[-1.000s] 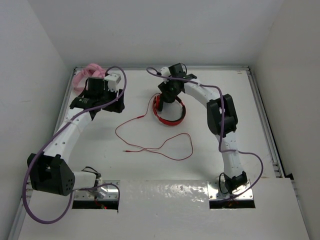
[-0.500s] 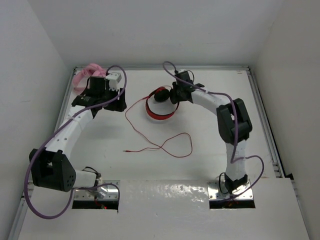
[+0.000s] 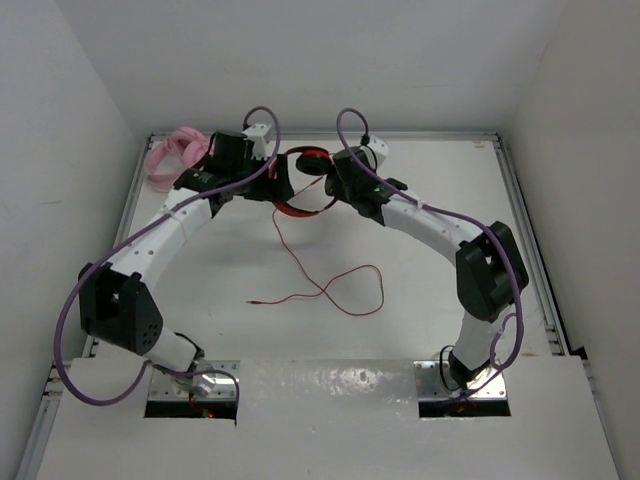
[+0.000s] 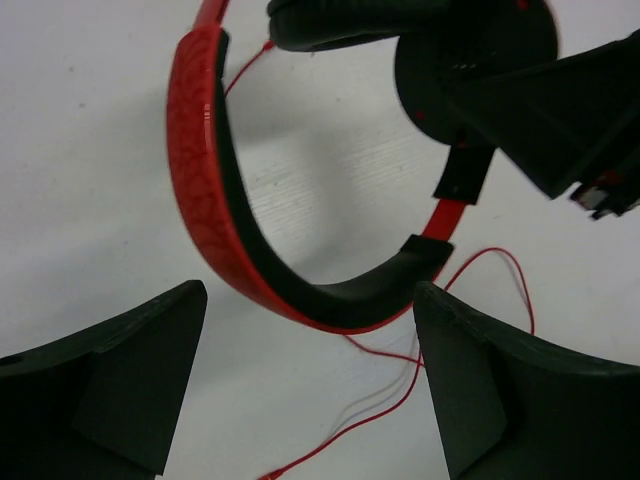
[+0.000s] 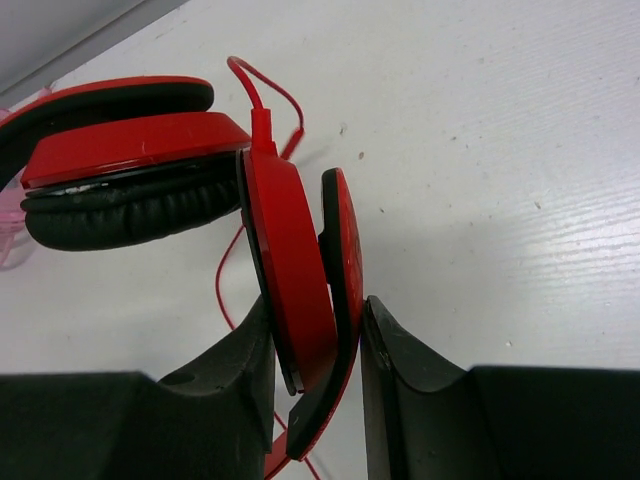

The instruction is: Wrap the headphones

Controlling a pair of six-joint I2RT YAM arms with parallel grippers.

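Headphones (image 5: pixel 290 270) are pinched in right claw (image 5: pixel 317 312), left claw (image 4: pixel 308 292) spread wide just beside them.

A white desk (image 3: pixel 420 290) with a grey metal rail (image 3: pixel 527 240) along its edges sits boxed in by plain white walls (image 3: pixel 320 60) on three sides, under soft, even light.

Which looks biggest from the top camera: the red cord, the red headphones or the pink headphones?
1. red cord: its loops spread widest.
2. red headphones and pink headphones: about alike, each partly hidden, so no ranking.
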